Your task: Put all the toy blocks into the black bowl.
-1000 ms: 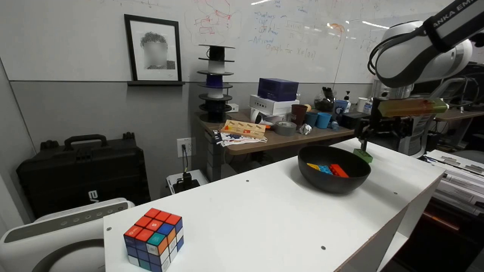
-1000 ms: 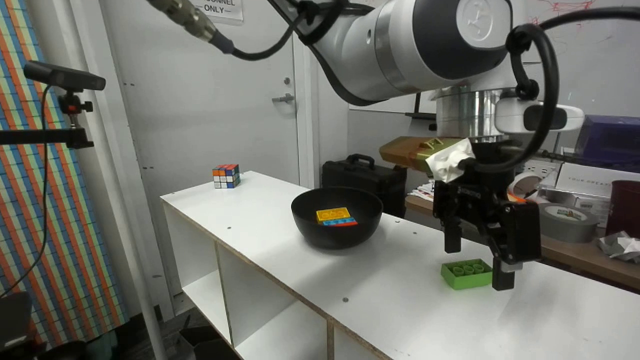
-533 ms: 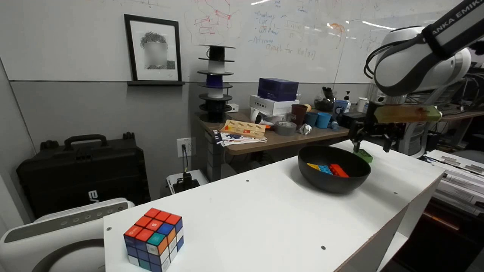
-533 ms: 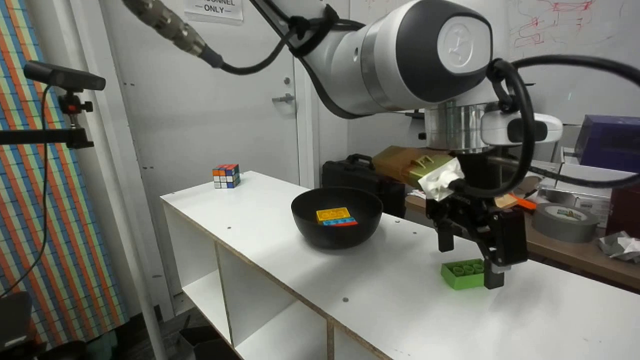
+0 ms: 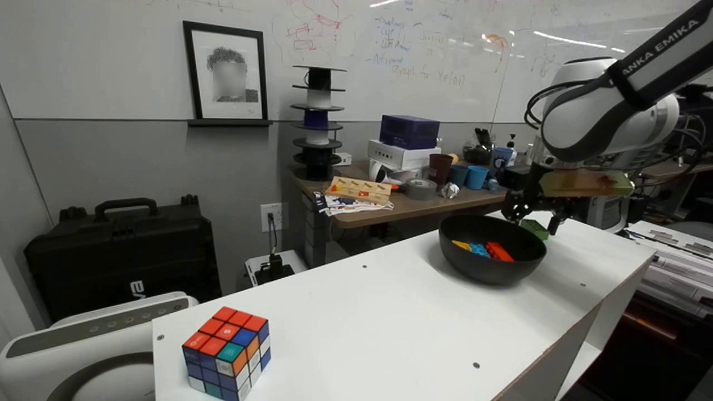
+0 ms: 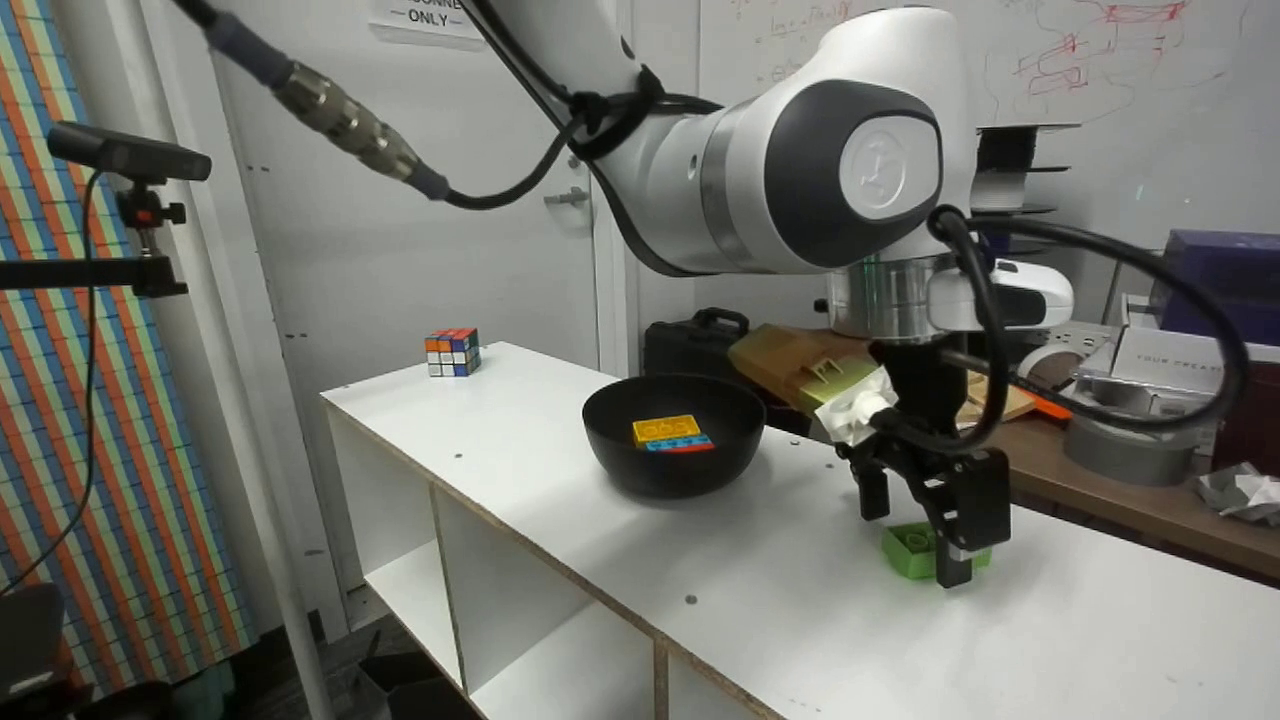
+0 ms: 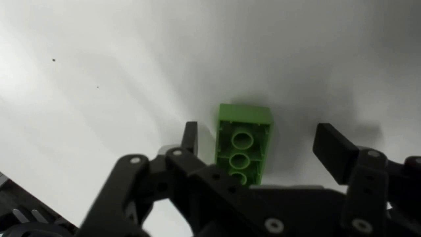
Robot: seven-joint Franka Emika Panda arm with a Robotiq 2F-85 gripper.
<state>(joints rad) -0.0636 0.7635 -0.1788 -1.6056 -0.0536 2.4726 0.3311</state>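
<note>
In an exterior view we saw the arm (image 6: 670, 190) slope down from the top edge, its wrist (image 6: 890, 300) turned so that the claw (image 6: 913, 533) pointed at the tabletop (image 5: 356, 323). A black cable (image 6: 990, 310) looped beside the wrist. From the wrist view we read the claw as spread: its two fingers (image 7: 332, 154) stood one on each side of the green block (image 7: 245, 113), with a strip of white table showing along both, the narrower on that view's left. Whether the fingertips touched the surface we could not tell.

The green block lay on the tabletop with its hollow, tubed underside up, apart from the black bowl (image 6: 650, 472). In the bowl we found a yellow block (image 6: 665, 430), a blue block (image 5: 479, 250) and a red block (image 5: 498, 252), the blue one in the middle.

The tabletop was the top of a white shelf unit (image 6: 540, 590), and a Rubik's cube (image 5: 227, 353) sat near the end farthest from the arm. Alongside, a brown desk (image 5: 362, 220) held stacked spools (image 5: 316, 120), a purple box (image 5: 409, 132) and a roll of grey tape (image 5: 420, 189). We noticed a scribbled whiteboard (image 5: 111, 61), a framed picture (image 5: 228, 110), a black case (image 5: 122, 250) and, in an exterior view, a pale door (image 6: 400, 250).
</note>
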